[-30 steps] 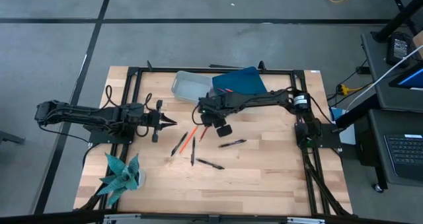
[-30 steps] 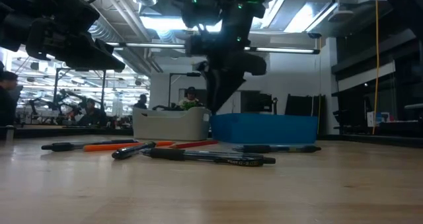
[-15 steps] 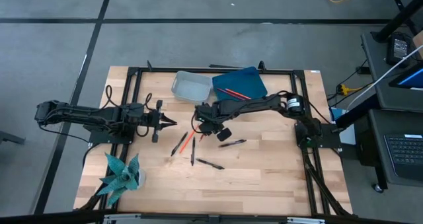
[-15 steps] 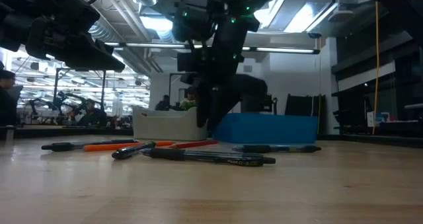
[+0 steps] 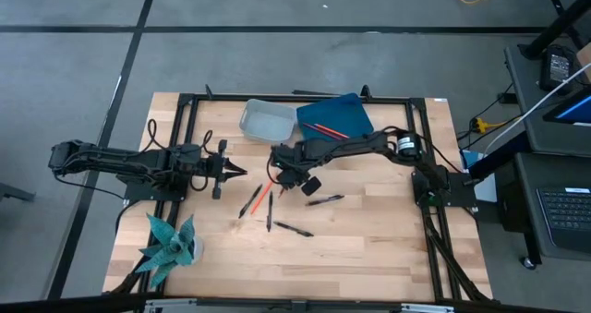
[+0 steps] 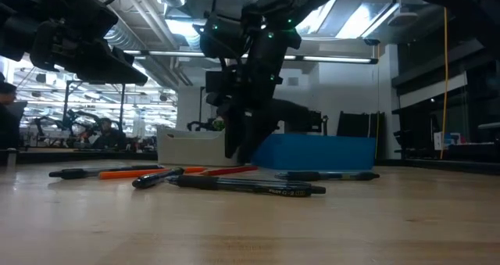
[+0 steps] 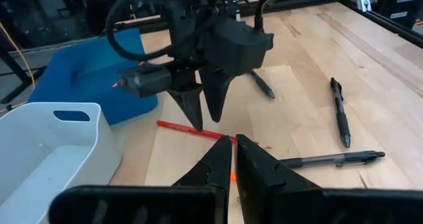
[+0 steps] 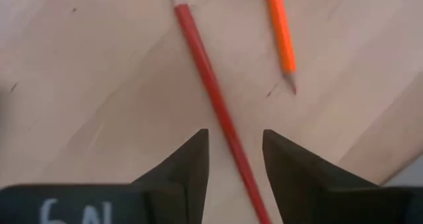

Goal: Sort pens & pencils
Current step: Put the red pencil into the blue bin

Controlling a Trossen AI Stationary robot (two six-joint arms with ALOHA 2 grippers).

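right gripper over a red pencil

right gripper [image 8: 231, 159] down near the desk [image 5: 369, 248] middle, fingers [image 8: 188, 164] parted either side of a red pencil [image 8: 211, 95], not yet clamped. orange pencil [image 8: 281, 32] just beside. black pens [image 5: 294, 228] scattered toward the front edge. two more pencils inside the blue bin [image 5: 355, 110] at the back edge, beside the white bin [image 5: 249, 124]. left gripper [image 5: 242, 172] clenched, empty, by the left edge.

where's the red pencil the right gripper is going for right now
The red pencil lies on the table near its middle, in front of the white bin, between the right gripper's open fingers, with an orange pencil beside it.
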